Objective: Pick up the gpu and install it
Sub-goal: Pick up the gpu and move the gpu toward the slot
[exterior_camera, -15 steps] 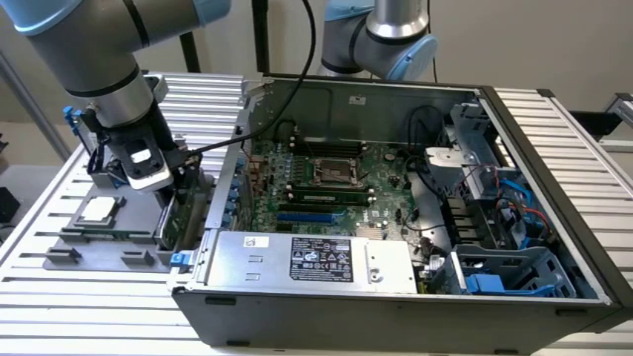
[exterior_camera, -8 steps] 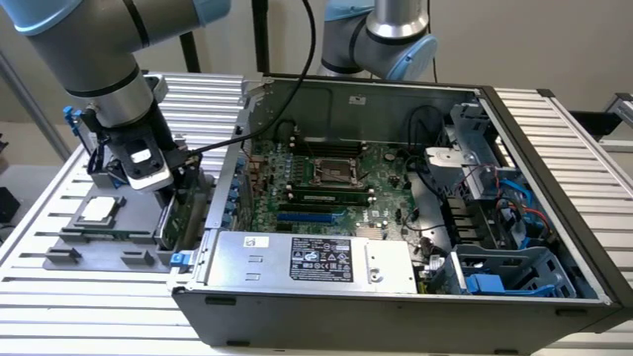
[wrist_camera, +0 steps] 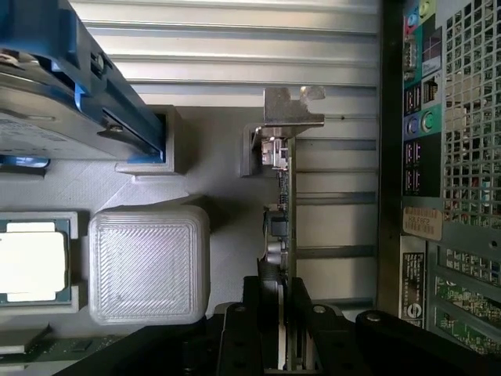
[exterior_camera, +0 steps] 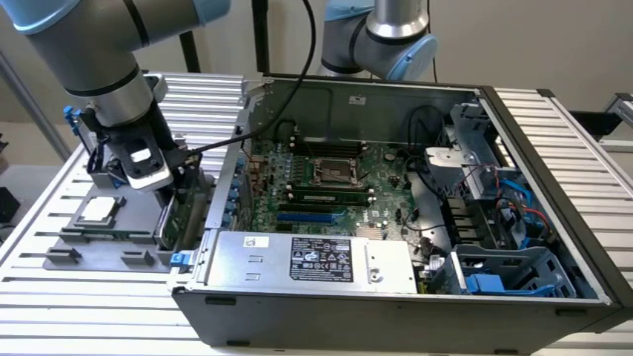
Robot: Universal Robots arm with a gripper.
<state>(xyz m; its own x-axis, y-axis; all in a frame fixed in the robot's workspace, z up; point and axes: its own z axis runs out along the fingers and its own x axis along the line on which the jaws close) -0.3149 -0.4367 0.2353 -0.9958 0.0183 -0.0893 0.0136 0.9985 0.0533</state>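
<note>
**Tool Closed on gpu at Parts Tray**

The ribbed aluminium bench (exterior_camera: 40,297) carries a grey, layer-textured plastic tray (exterior_camera: 70,256) holding a square silver processor (exterior_camera: 99,210). Just beside it the gpu (exterior_camera: 184,216) — thin, flat, green-faced — stands on edge in the tray. The black tool (wrist_camera: 286,313) clamps its upper edge, fingers pressed to both faces. Further right, the open steel computer case (exterior_camera: 396,304) exposes a green motherboard (exterior_camera: 386,167).

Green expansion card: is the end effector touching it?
Touching. The wrist view shows the end effector closed on the thin green expansion card, fingers against both faces, no gap.
</note>
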